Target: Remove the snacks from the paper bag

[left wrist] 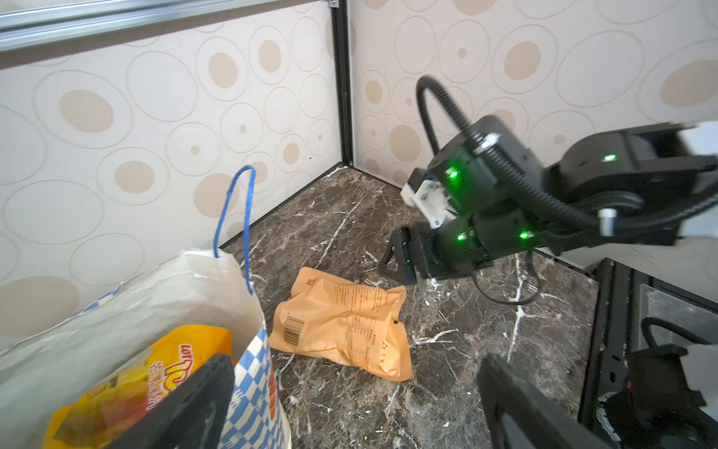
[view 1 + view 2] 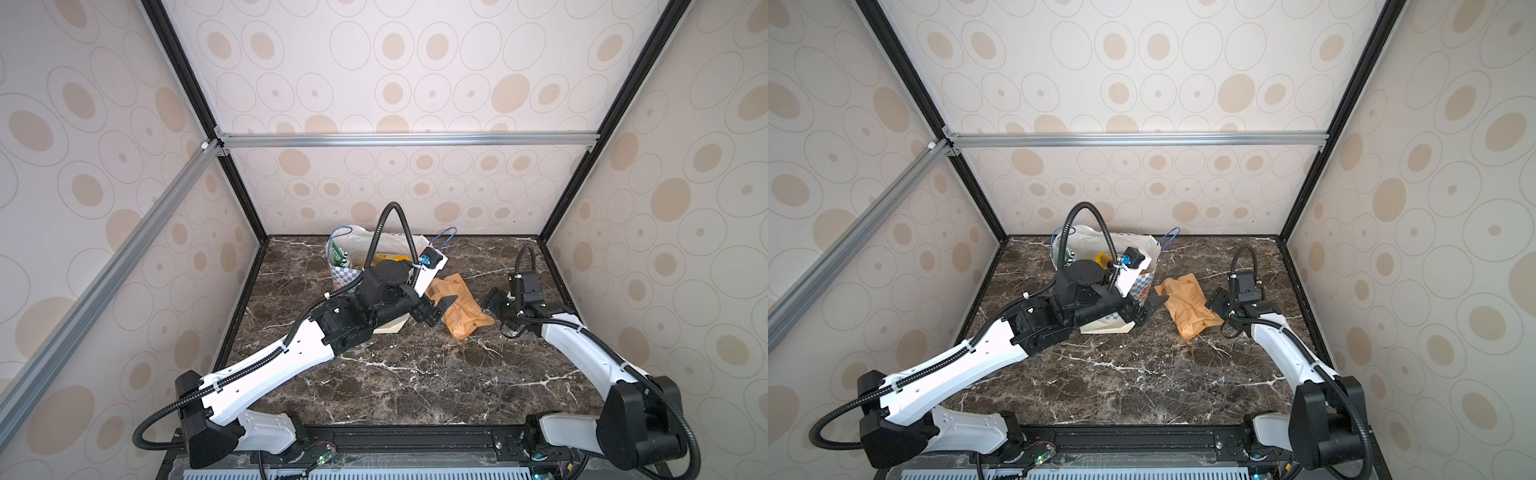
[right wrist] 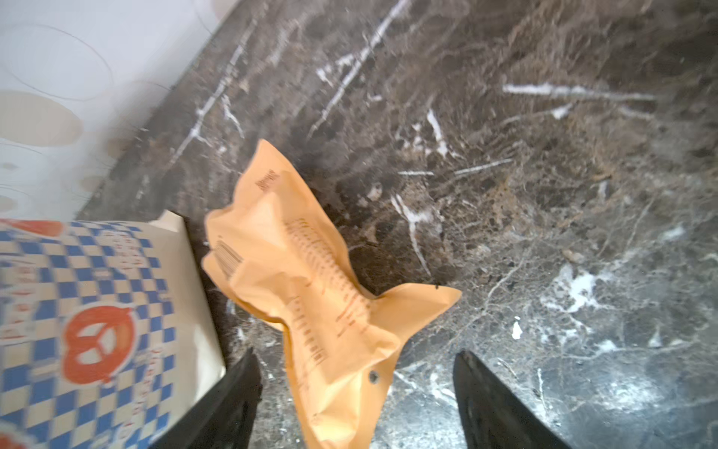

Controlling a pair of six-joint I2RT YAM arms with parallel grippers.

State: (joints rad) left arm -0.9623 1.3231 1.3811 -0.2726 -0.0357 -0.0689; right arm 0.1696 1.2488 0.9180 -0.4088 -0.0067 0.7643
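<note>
in a top view the flat tan-orange crinkly pouch [image 2: 461, 311] lies on the dark marble table [image 2: 415, 374], just beside the cream-white, blue-chequered paper bag [image 2: 341, 277]. left wrist view: left gripper [image 1: 355, 363] spread wide, empty — a glossy yellow-orange packet [image 1: 155, 373] sits in the bag's mouth. right wrist view: right gripper [image 3: 355, 357] parted, straddling the pouch's end, not clasping it. the packets look light, soft, slippery — pinch a sealed edge.

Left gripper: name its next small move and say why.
Probably swing the left gripper over the paper bag mouth and dip toward the yellow packet inside. Its jaws stand open and empty beside the bag; the tan pouch already lies on the table, free of the open right gripper.
</note>
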